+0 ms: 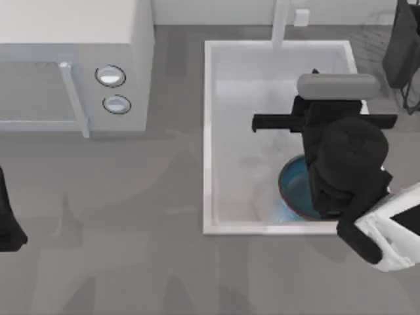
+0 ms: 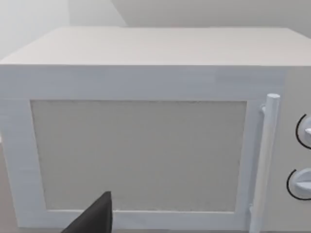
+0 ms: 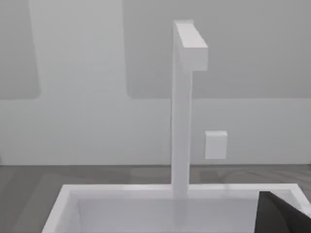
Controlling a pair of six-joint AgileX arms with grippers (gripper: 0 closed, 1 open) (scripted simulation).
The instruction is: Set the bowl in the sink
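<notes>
Right gripper: raised over the right side of the sink, hidden under its own wrist, so jaw opening cannot be told, nor whether they grip anything.

Beneath the wrist: the bowl, inside the basin near the front wall. A blue-teal arc with a thin reddish rim shows to the left of the wrist; the rest is covered. Whether it rests on the basin floor or hangs just off it cannot be told.

Handling, by judgement: rigid, glazed, likely slick and chippable, modest weight. Best hold is a pinch across the rim wall, one finger inside and one outside.

Beyond the jaws: faucet at the far rim.

Further out, left: microwave. Left gripper parked at the table's left edge, facing the microwave door.
</notes>
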